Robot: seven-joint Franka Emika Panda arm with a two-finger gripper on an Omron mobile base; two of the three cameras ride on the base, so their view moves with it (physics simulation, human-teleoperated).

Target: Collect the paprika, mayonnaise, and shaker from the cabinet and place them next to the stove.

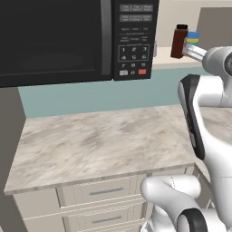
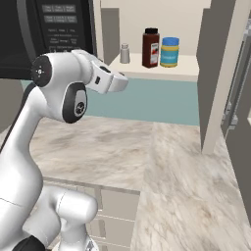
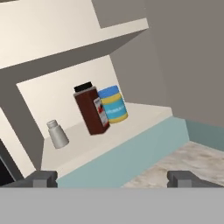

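Observation:
On the shelf of the doorless beige cabinet (image 2: 162, 72) stand three containers in a row. The pale shaker (image 2: 125, 53) is on the left, the dark red paprika (image 2: 150, 48) in the middle, and the blue-lidded mayonnaise (image 2: 169, 52) on the right. The hand view looks across at the shaker (image 3: 57, 134), the paprika (image 3: 92, 110) and the mayonnaise (image 3: 113, 104) from some way off. My gripper (image 3: 113, 178) is open with nothing between its fingertips (image 3: 43, 178), in front of the shelf. In the left base view my arm partly covers the mayonnaise (image 1: 193, 37) beside the paprika (image 1: 179, 41). The stove is out of view.
A black microwave (image 1: 68, 41) with a keypad hangs left of the cabinet. Below runs a marble counter (image 1: 104, 140) over drawers with silver handles (image 1: 105, 191). A teal backsplash (image 2: 157, 100) lies under the shelf. A grey upright panel (image 2: 215, 78) bounds the cabinet on the right.

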